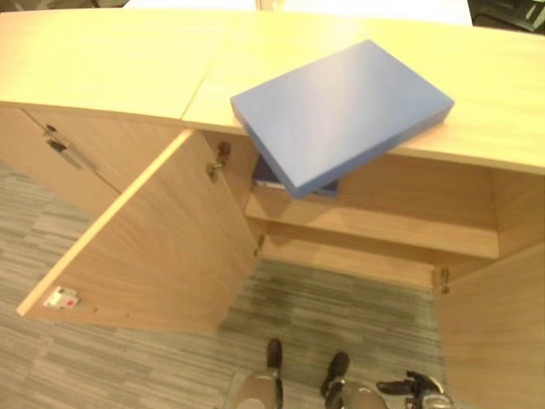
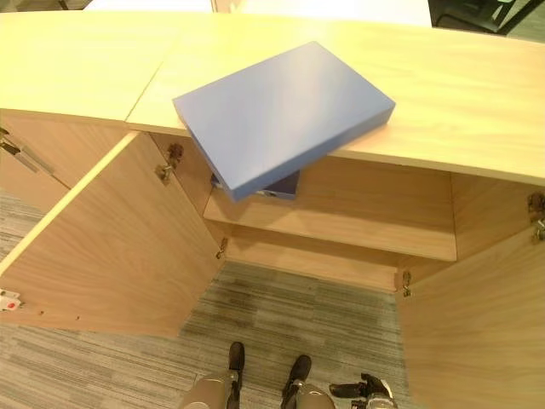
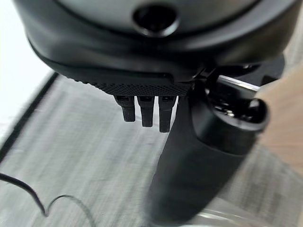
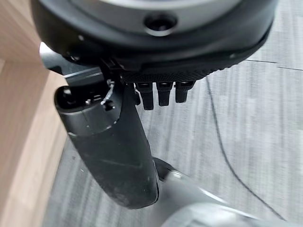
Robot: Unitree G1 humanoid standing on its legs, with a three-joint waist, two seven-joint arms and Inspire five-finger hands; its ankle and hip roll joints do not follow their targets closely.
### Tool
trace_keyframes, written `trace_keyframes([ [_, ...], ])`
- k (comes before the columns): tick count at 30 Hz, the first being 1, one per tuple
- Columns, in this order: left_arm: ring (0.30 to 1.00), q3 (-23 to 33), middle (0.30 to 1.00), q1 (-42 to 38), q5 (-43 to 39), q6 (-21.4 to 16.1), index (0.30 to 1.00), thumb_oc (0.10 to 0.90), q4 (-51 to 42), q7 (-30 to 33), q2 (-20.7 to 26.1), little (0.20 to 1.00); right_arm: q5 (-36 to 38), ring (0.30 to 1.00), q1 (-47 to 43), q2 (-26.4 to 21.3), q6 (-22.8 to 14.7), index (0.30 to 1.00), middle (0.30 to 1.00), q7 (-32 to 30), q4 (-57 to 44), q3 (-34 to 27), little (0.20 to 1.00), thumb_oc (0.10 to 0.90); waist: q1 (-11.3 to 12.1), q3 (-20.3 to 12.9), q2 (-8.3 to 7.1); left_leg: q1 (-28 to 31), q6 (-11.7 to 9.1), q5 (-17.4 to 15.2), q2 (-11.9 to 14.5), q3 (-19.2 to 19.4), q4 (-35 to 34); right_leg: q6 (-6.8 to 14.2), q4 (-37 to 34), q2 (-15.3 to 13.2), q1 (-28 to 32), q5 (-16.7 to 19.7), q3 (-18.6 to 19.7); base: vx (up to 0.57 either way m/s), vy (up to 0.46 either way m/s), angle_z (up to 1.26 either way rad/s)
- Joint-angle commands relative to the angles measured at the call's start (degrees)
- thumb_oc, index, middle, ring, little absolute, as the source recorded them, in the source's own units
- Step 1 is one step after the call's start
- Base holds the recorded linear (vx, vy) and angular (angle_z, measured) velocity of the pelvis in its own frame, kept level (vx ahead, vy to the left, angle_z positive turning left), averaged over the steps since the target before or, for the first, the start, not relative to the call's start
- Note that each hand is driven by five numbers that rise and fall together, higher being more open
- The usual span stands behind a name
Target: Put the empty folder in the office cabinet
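Observation:
A blue box-like folder (image 1: 341,111) lies flat on the light wooden cabinet top (image 1: 102,60), turned at an angle, with one corner overhanging the front edge above the open compartment. No hand touches it. My right hand (image 1: 409,388) hangs low by the floor, far below the folder; its wrist view shows the fingers (image 4: 161,94) relaxed over grey carpet, holding nothing. My left hand (image 3: 147,111) also hangs over the carpet, its fingers straight and empty, the thumb (image 3: 199,165) beside them.
Both cabinet doors stand open: the left door (image 1: 145,247) swings out towards me, the right door (image 1: 498,324) stands at the right edge. Inside is a wooden shelf (image 1: 383,226) with a dark blue item (image 2: 281,186) at its left end, under the folder's corner.

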Motion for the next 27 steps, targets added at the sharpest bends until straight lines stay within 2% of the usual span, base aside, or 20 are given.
trace_keyframes([
  [1, 0.900, 1.13, 0.900, 0.83, 0.43, -0.78, 0.900, 0.800, 0.00, 0.18, 1.20, 0.900, -0.65, 0.900, -0.55, -0.77, 0.11, 0.900, 0.900, -0.16, 0.99, 0.59, 0.900, 0.800, 0.26, -0.19, -1.69, 1.80, -2.27, -0.60, -0.10, -0.31, -1.64, 4.26, -5.77, -1.52, 3.43, 4.09, 1.69, 0.06, 0.037, 0.10],
  [7, 0.900, 0.52, 0.900, 1.60, 1.22, -0.87, 0.900, 0.800, -0.59, -0.95, 0.65, 0.900, -1.75, 0.900, 0.71, 0.26, 0.29, 0.900, 0.900, 0.55, 1.01, 0.85, 0.900, 0.800, -0.47, -2.67, -1.91, 5.58, -1.85, -0.97, -1.10, -0.01, -5.16, 5.43, -9.34, -1.18, 5.60, 5.64, 2.04, 0.05, 0.043, 0.03],
  [10, 0.900, 1.23, 0.900, 2.00, -5.54, -0.91, 0.900, 0.800, -4.92, -3.19, -0.08, 0.900, -1.60, 0.900, 1.28, 0.43, 0.21, 0.900, 0.900, 0.94, 0.80, 0.47, 0.900, 0.800, -0.40, -3.30, -1.94, 6.40, -1.79, -1.21, -1.39, -0.25, -5.54, 5.67, -9.89, -1.24, 6.58, 5.74, 1.78, 0.02, 0.016, -0.06],
  [12, 0.900, 1.45, 0.900, 3.81, -13.02, -1.76, 0.900, 0.800, -16.45, -5.01, 0.29, 0.900, -1.88, 0.900, 1.68, 0.38, 0.36, 0.900, 0.900, 1.28, 0.47, 0.40, 0.900, 0.800, -0.25, -3.49, -1.93, 6.91, -1.78, -1.33, -1.44, -0.52, -5.75, 5.79, -10.21, -1.22, 7.23, 5.79, 1.38, 0.00, 0.000, 0.00],
  [13, 0.900, 1.52, 0.900, 6.09, -15.99, -2.28, 0.900, 0.800, -25.83, -5.64, 1.23, 0.900, -2.38, 0.900, 1.86, 0.22, 0.53, 0.900, 0.900, 1.44, 0.26, 0.31, 0.900, 0.800, 0.00, -3.52, -1.83, 7.32, -1.80, -1.57, -1.38, -0.61, -5.81, 5.87, -10.38, -1.14, 7.66, 5.73, 1.29, 0.00, 0.000, 0.00],
  [14, 0.900, 1.51, 0.900, 10.78, -20.19, -2.73, 0.900, 0.800, -41.78, -7.09, 3.36, 0.900, -4.11, 0.900, 2.08, 0.10, 0.76, 0.900, 0.900, 1.63, 0.37, -0.05, 0.900, 0.800, 0.39, -3.88, -1.76, 7.81, -1.82, -1.65, -1.32, -0.66, -6.04, 6.12, -10.99, -1.14, 8.44, 5.93, 0.99, 0.00, 0.000, 0.00],
  [15, 0.900, 1.51, 0.900, 10.87, -20.19, -2.64, 0.900, 0.800, -41.93, -7.05, 3.39, 0.900, -4.12, 0.900, 2.10, 0.12, 0.76, 0.900, 0.900, 1.63, 0.37, -0.06, 0.900, 0.800, 0.34, -4.02, -1.84, 7.61, -1.77, -1.43, -1.41, -0.70, -6.11, 6.13, -11.04, -1.22, 8.27, 6.07, 0.94, 0.00, -0.002, 0.06],
  [17, 0.900, 1.12, 0.900, 13.00, -20.46, -2.80, 0.900, 0.800, -53.82, -8.23, 5.88, 0.900, -5.80, 0.900, 2.14, 0.25, 0.90, 0.900, 0.900, 1.86, 0.65, -0.22, 0.900, 0.800, 0.55, -4.28, -1.68, 8.29, -1.88, -1.78, -1.24, -0.70, -6.22, 6.32, -11.67, -0.97, 9.10, 6.05, 0.91, 0.01, 0.004, 0.15],
  [18, 0.900, 1.14, 0.900, 13.07, -20.46, -2.72, 0.900, 0.800, -53.95, -8.19, 5.92, 0.900, -5.81, 0.900, 2.14, 0.28, 0.91, 0.900, 0.900, 1.86, 0.65, -0.22, 0.900, 0.800, 0.48, -4.46, -1.78, 8.04, -1.82, -1.53, -1.35, -0.74, -6.30, 6.32, -11.71, -1.07, 8.86, 6.21, 0.86, 0.01, 0.009, 0.03],
  [19, 0.900, 0.97, 0.900, 13.71, -18.08, -3.34, 0.900, 0.800, -65.16, -9.01, 9.37, 0.900, -6.87, 0.900, 2.33, 0.32, 0.87, 0.900, 0.900, 1.98, 0.46, -0.17, 0.900, 0.800, 0.48, -4.82, -1.72, 8.42, -1.91, -1.83, -1.23, -0.72, -6.31, 6.49, -12.25, -0.98, 9.45, 6.33, 0.78, 0.00, 0.004, -0.06],
  [21, 0.900, 2.00, 0.900, 14.27, -15.66, -3.71, 0.900, 0.800, -74.20, -9.38, 11.90, 0.900, -7.40, 0.900, 2.91, 0.53, 0.99, 0.900, 0.900, 2.35, -0.17, 0.16, 0.900, 0.800, 0.62, -5.05, -1.83, 9.15, -2.02, -2.34, -1.06, -0.55, -6.31, 6.61, -12.48, -0.88, 10.29, 6.25, 0.87, 0.02, 0.001, -0.07],
  [23, 0.900, 3.43, 0.900, 14.71, -13.71, -4.58, 0.900, 0.800, -80.91, -9.39, 13.29, 0.900, -7.54, 0.900, 3.51, 0.77, 0.99, 0.900, 0.900, 2.61, -0.78, 0.55, 0.900, 0.800, 0.80, -5.50, -2.05, 9.58, -2.03, -2.67, -1.10, -0.48, -6.31, 6.63, -12.71, -0.90, 10.78, 6.26, 0.92, 0.02, 0.002, -0.06],
  [24, 0.900, 3.48, 0.900, 14.76, -13.70, -4.50, 0.900, 0.800, -81.03, -9.37, 13.30, 0.900, -7.54, 0.900, 3.49, 0.79, 0.99, 0.900, 0.900, 2.61, -0.79, 0.55, 0.900, 0.800, 0.75, -5.57, -2.15, 9.34, -1.97, -2.41, -1.22, -0.50, -6.31, 6.63, -12.77, -1.01, 10.60, 6.47, 0.88, 0.00, 0.000, 0.00],
  [25, 0.900, 5.69, 0.900, 14.87, -11.86, -5.53, 0.900, 0.800, -87.45, -8.62, 13.80, 0.900, -7.95, 0.900, 4.13, 1.21, 1.04, 0.900, 0.900, 2.91, -1.25, 1.13, 0.900, 0.800, 0.88, -5.86, -2.44, 9.86, -1.99, -2.68, -1.27, -0.48, -6.31, 6.58, -12.87, -0.94, 11.14, 6.36, 0.88, 0.00, 0.000, 0.00],
  [27, 0.900, 7.65, 0.900, 14.78, -10.36, -6.49, 0.900, 0.800, -91.54, -7.60, 13.53, 0.900, -8.20, 0.900, 4.93, 1.78, 1.03, 0.900, 0.900, 3.20, -1.74, 1.74, 0.900, 0.800, 0.97, -6.23, -2.72, 10.05, -1.99, -2.89, -1.23, -0.56, -6.31, 6.51, -12.98, -0.93, 11.39, 6.22, 0.73, 0.01, -0.006, -0.02],
])
